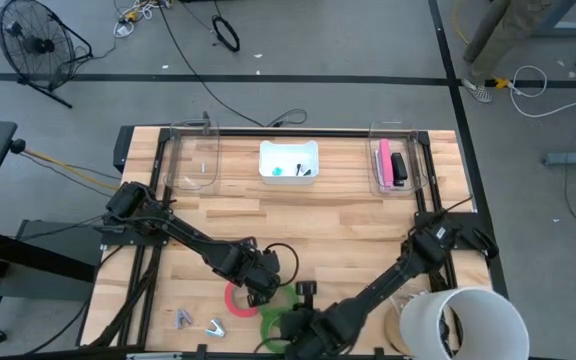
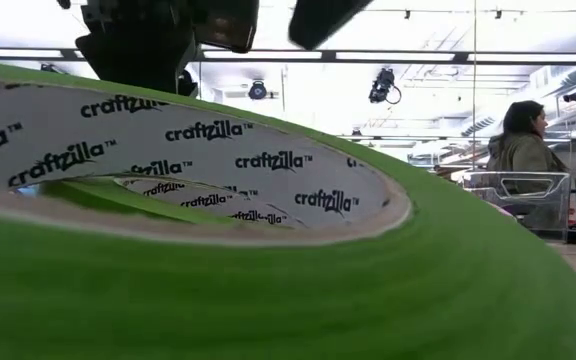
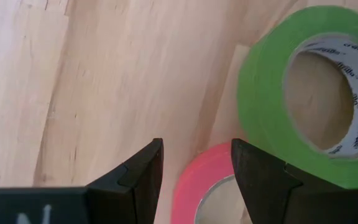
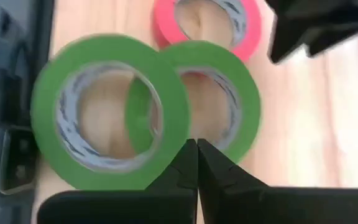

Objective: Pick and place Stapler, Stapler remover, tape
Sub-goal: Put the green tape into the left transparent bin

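Green tape point(image 4: 98, 112) is overlapped on the bench point(image 1: 348, 240). The open left hand point(image 3: 194, 174) is hung over pink tape point(image 3: 197, 186); the right hand point(image 4: 196, 163) is shut, empty. The pink rim should be straddled squarely.

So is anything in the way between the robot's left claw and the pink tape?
Nothing visible. The left gripper hovers open right over the pink tape. A green tape lies just beside the pink roll, not between.

Lab: robot table point(image 1: 348, 225), floor cables point(image 1: 183, 50), fan point(image 1: 30, 45).
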